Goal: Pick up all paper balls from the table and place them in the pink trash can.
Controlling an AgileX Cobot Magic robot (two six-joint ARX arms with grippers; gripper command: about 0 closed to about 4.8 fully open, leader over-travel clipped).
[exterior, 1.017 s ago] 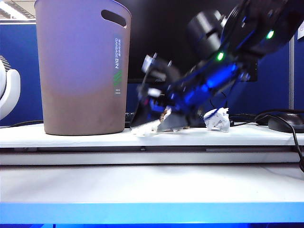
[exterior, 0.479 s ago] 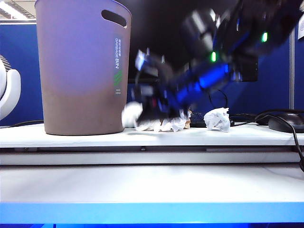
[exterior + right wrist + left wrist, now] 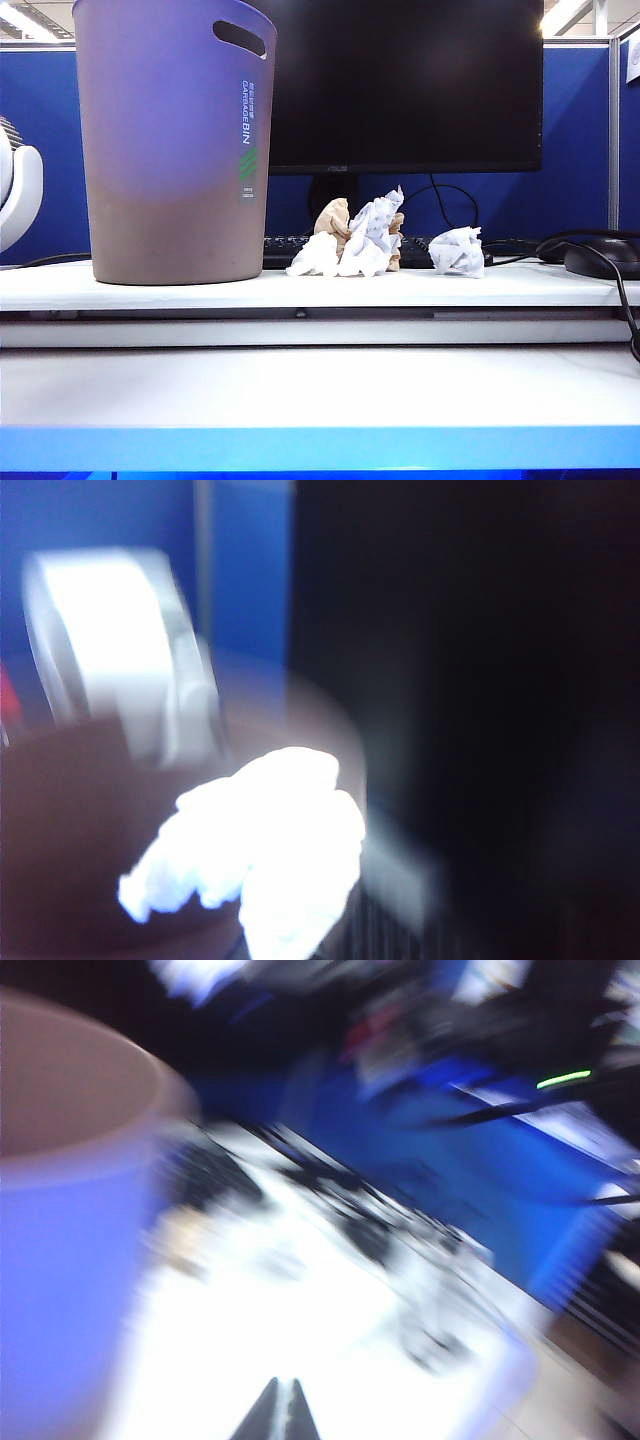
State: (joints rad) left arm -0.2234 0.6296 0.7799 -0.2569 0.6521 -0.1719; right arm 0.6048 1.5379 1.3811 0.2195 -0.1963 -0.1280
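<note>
The right hand is out of the exterior view, and in its own wrist view the fingers are hidden behind a white paper ball [image 3: 260,865]. The hand is closed, and the wad sits right where its tips would be, so it reads as gripped. That view is badly smeared. The wad hangs over the dark open mouth of the pink trash can [image 3: 170,150], just inside the rim.

The left hand [image 3: 279,1415] shows only in its own wrist view, also blurred. Its two dark fingertips are pressed together with nothing between them. It is above the white worktop [image 3: 300,385], with the can's wall close by on one side.

The can stands upright at the far left of the raised back tier, with its oval handle cutout and vertical label facing right. To its right, mid-tier, a cluster of paper balls [image 3: 352,248] lies bunched together. The cluster is white wads in front with a tan wad [image 3: 332,217] behind them, all touching. A single white ball [image 3: 457,251] lies just beside the cluster, further right and apart from it.

Behind them are a dark monitor [image 3: 400,80] and a keyboard [image 3: 285,246]. A black mouse [image 3: 600,260] with its cable sits at the far right.
</note>
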